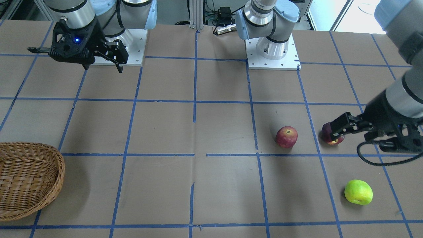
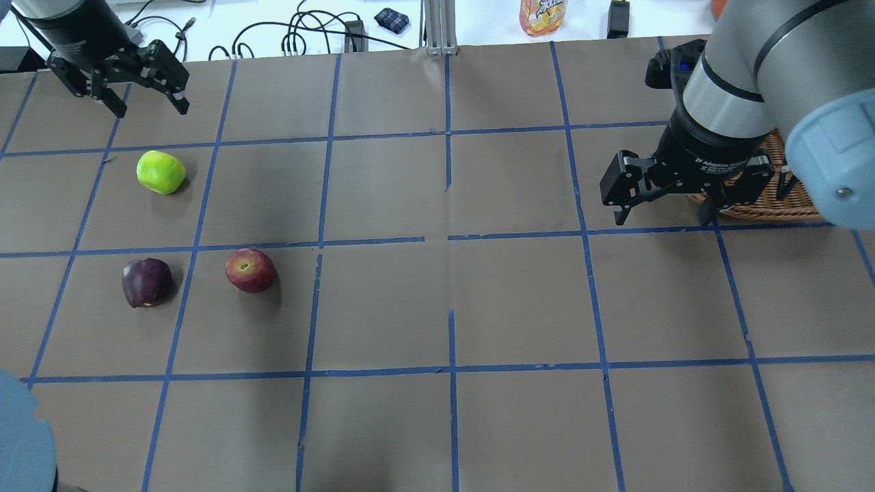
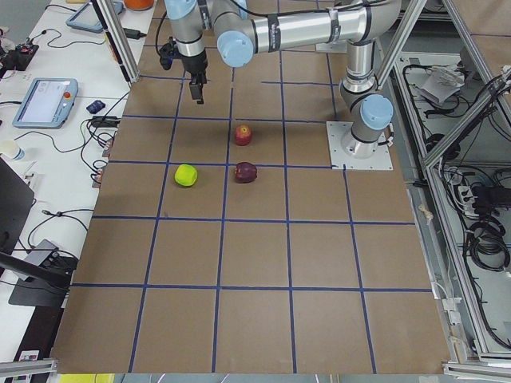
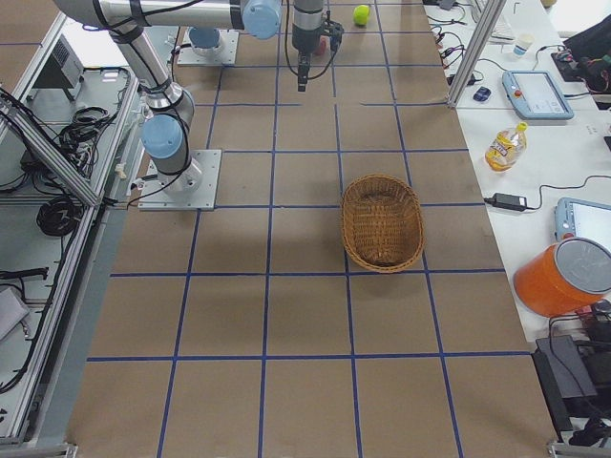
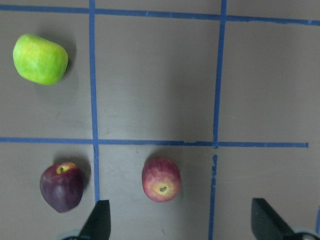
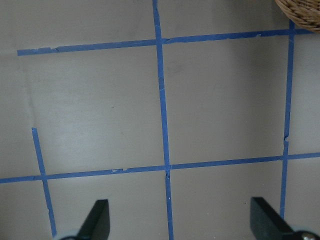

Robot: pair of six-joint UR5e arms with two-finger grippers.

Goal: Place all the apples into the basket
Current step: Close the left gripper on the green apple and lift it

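Note:
Three apples lie on the brown table on my left side. The red apple (image 2: pixel 251 270) and the maroon apple (image 2: pixel 146 281) are side by side. The yellow-green apple (image 2: pixel 160 171) lies farther out. All three show in the left wrist view: red (image 5: pixel 161 179), maroon (image 5: pixel 62 187), green (image 5: pixel 40 58). My left gripper (image 2: pixel 147 102) is open and empty, high above the table nearer me than the green apple. The wicker basket (image 1: pixel 29 178) stands on my right side, partly hidden by my right arm in the overhead view (image 2: pixel 765 205). My right gripper (image 2: pixel 662 217) is open and empty beside the basket.
Blue tape lines divide the table into squares. A bench beyond the far edge holds cables, a drink bottle (image 2: pixel 543 15) and tablets. An orange bucket (image 4: pixel 563 277) stands off the table near the basket's end. The arm bases (image 1: pixel 272 49) sit at the robot's edge.

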